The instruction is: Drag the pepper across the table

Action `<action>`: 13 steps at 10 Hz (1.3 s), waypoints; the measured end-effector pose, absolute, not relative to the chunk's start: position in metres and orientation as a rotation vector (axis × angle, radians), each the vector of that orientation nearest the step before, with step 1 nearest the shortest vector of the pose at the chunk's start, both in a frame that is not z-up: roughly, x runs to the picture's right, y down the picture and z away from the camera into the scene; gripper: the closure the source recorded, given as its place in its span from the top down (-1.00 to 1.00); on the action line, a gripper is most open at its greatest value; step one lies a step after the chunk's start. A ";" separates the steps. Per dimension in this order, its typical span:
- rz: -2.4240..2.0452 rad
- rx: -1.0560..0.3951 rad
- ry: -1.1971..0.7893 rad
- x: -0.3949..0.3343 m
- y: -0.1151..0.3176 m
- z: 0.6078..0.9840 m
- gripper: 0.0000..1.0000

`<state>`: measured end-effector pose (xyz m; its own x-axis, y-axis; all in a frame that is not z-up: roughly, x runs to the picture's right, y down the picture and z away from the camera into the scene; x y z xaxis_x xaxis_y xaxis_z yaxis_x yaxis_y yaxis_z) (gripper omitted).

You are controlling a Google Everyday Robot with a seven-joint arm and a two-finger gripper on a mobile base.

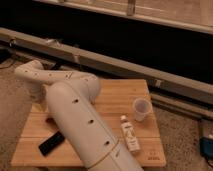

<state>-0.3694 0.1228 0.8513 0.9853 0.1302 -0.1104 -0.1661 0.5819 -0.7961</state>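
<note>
In the camera view the hand hangs over the tabletop's picture-left end, largely hidden by the white arm, its state impossible to tell, the pepper lying just beside it, near a black phone.

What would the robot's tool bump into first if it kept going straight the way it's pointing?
The tool, low over the table's left side and mostly hidden by the arm, seems to point down. It would probably hit the table first, beside the dark pepper; depth is hard to judge.
</note>
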 end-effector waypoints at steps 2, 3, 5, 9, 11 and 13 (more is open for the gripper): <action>0.166 -0.920 0.031 -0.360 0.127 0.839 -0.02; 0.156 -0.918 0.028 -0.355 0.133 0.831 0.21; 0.151 -0.920 0.029 -0.340 0.147 0.819 0.56; 0.144 -0.918 0.020 -0.328 0.168 0.806 0.60; 0.144 -0.917 0.015 -0.324 0.175 0.805 0.60; 0.139 -0.913 0.007 -0.327 0.178 0.807 0.60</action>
<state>-0.3269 0.1780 0.8070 0.9910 0.1169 -0.0653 -0.1230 0.6029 -0.7883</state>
